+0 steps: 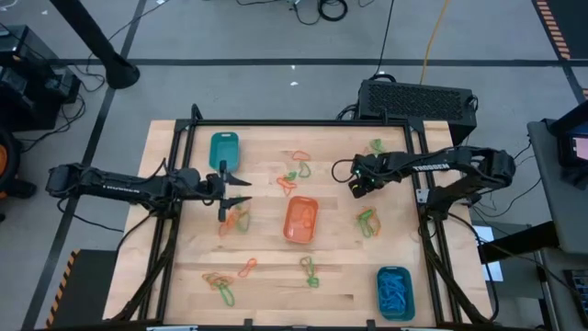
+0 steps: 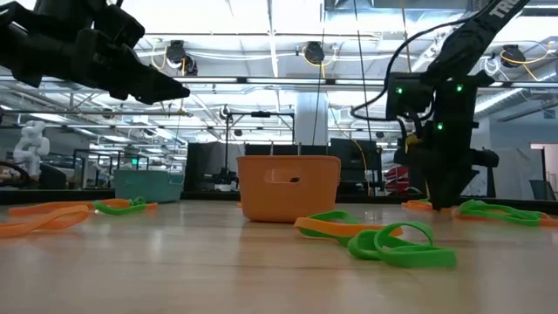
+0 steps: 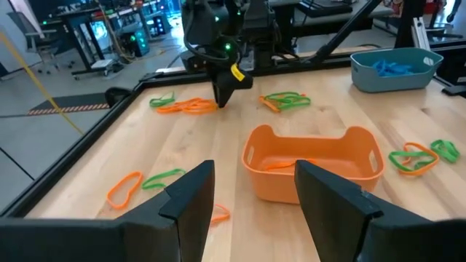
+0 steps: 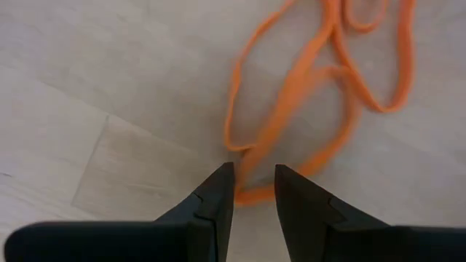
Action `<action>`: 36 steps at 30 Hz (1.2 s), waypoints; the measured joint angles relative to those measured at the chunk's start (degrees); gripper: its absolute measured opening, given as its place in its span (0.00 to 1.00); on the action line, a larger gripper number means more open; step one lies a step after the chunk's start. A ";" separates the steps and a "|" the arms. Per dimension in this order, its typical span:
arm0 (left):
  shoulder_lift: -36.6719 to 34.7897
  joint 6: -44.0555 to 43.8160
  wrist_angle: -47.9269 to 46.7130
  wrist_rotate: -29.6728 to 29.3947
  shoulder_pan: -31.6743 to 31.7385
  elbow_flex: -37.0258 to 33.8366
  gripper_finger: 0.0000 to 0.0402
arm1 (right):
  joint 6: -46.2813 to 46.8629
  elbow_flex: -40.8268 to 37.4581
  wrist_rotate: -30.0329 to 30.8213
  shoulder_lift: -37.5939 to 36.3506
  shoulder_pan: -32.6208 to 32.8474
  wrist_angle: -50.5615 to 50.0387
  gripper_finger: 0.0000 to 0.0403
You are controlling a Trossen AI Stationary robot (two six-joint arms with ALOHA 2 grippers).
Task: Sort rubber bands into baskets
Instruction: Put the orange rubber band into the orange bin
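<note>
Orange rubber band (image 4: 291,138) between narrow right fingers (image 4: 218,193); left fingers (image 3: 193,200) wide, clear of edges.

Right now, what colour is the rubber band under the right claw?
Orange rubber band, straddled by the right claw; clearest in the right wrist view.

- Orange basket (image 1: 300,220) sits mid-table, teal baskets (image 1: 223,150) at two opposite corners (one holds blue bands).
- Left gripper (image 1: 241,190) and right gripper (image 1: 354,185) flank it.
</note>
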 joint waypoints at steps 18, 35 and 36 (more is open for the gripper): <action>0.00 -0.13 -0.56 0.00 0.17 0.00 0.49 | -6.32 2.74 -2.96 1.51 2.32 -2.72 0.01; 0.00 0.02 -2.47 -0.02 0.19 -0.02 0.49 | -5.28 23.32 2.16 -2.56 13.82 -7.27 0.00; 0.02 0.02 -2.51 -0.02 0.19 0.00 0.49 | -4.72 23.36 2.21 -2.56 13.99 -7.63 0.00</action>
